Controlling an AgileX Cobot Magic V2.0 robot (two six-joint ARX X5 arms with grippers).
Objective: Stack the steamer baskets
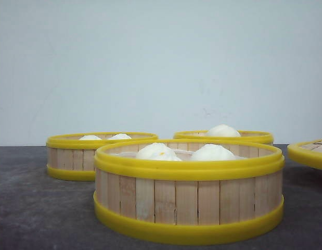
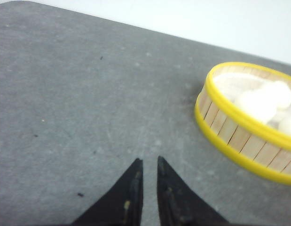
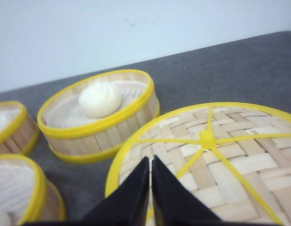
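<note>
Nearest basket (image 1: 188, 190) sits front centre, two buns (image 1: 184, 152) inside. Behind it, left basket (image 1: 93, 154) and right rear basket (image 1: 228, 136), all apart, unstacked. Lid (image 3: 216, 155) off right. Left gripper (image 2: 149, 162) and right gripper (image 3: 150, 162) both pressed nearly together, holding nothing. Risk: buns stand above rims; a basket set on top may crush them or sit tilted.

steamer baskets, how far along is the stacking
Nothing is stacked yet: the near basket, left basket and far basket each sit apart on the table. Nothing is in hand; the left end effector and right end effector are nearly closed and empty. All stacking remains.
</note>
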